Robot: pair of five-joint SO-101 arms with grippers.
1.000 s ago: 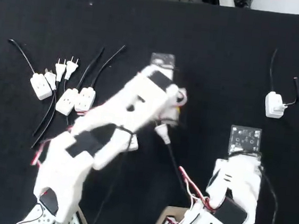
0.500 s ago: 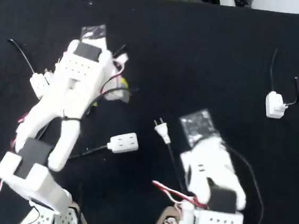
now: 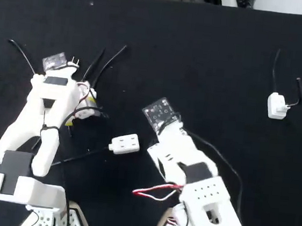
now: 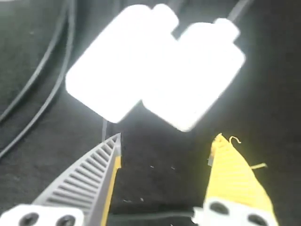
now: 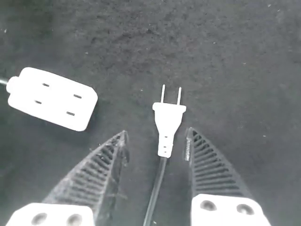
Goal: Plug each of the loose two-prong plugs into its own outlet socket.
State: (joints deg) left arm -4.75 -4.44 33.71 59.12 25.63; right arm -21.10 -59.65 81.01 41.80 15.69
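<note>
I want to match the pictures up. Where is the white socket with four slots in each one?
High view: the socket lies near the picture's middle.
Left wrist view: a different pair of sockets.
Right wrist view: the socket sits beside the loose plug.
Shared landmark: the right gripper, close beside it.

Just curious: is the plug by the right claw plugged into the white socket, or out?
Out. The plug lies with both prongs bare, apart from the socket block, between the open fingers of the right gripper.
</note>
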